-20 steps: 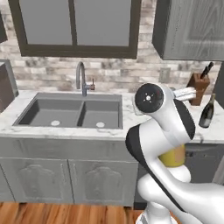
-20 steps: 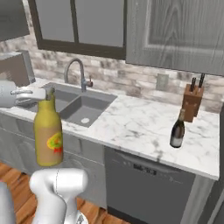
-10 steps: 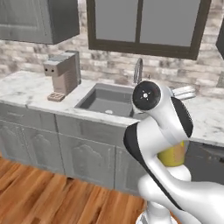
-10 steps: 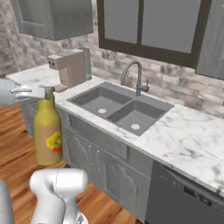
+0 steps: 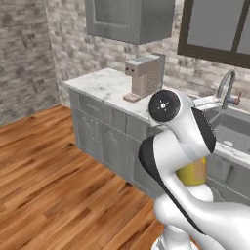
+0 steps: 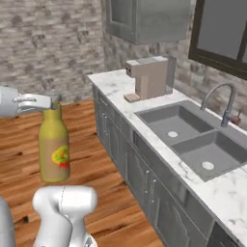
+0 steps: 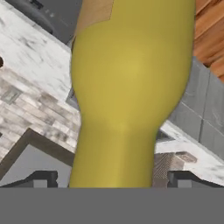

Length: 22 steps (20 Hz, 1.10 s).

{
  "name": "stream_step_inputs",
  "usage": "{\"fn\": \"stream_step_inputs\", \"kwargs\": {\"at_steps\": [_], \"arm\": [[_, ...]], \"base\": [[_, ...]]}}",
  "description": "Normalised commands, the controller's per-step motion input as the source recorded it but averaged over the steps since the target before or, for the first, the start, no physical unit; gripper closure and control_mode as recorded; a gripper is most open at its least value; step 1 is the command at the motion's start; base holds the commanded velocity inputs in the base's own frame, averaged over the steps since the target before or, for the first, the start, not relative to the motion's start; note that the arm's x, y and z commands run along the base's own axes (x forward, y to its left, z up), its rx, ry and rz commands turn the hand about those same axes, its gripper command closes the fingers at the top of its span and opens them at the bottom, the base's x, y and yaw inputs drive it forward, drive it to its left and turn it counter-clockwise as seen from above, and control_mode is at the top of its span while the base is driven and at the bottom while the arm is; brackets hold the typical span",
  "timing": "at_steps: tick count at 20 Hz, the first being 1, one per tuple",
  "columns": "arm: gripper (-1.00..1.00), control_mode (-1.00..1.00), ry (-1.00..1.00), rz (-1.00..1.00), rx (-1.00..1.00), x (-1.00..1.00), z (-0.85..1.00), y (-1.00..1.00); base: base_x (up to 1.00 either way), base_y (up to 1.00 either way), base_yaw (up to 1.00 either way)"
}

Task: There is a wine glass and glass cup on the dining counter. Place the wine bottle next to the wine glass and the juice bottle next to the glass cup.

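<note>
Carrying juice bottle (image 6: 53,147) upright, claw (image 6: 54,102) clenched at neck, clear of sink (image 6: 193,140) surface; held high for trip toward glass cup.

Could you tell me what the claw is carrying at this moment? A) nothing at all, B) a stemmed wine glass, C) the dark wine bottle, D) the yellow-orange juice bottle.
D: in the right base view the claw grips the neck of the juice bottle, which hangs clear of the wooden floor, and in the hand view its yellow body rises between the fingertips.
</note>
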Motion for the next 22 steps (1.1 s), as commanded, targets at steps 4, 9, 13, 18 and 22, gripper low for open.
{"fn": "stream_step_inputs", "kwargs": {"at_steps": [4,9,13,18,22], "arm": [[1.00,1.00,0.00,0.00,0.00,0.00,0.00,0.00],[1.00,1.00,0.00,0.00,0.00,0.00,0.00,0.00],[1.00,1.00,0.00,0.00,0.00,0.00,0.00,0.00],[1.00,1.00,0.00,0.00,0.00,0.00,0.00,0.00],[1.00,1.00,0.00,0.00,0.00,0.00,0.00,0.00]], "base": [[0.23,0.00,0.69],[0.39,0.00,0.64],[0.59,0.00,0.57],[0.86,0.00,0.49],[1.00,0.00,0.44]]}}
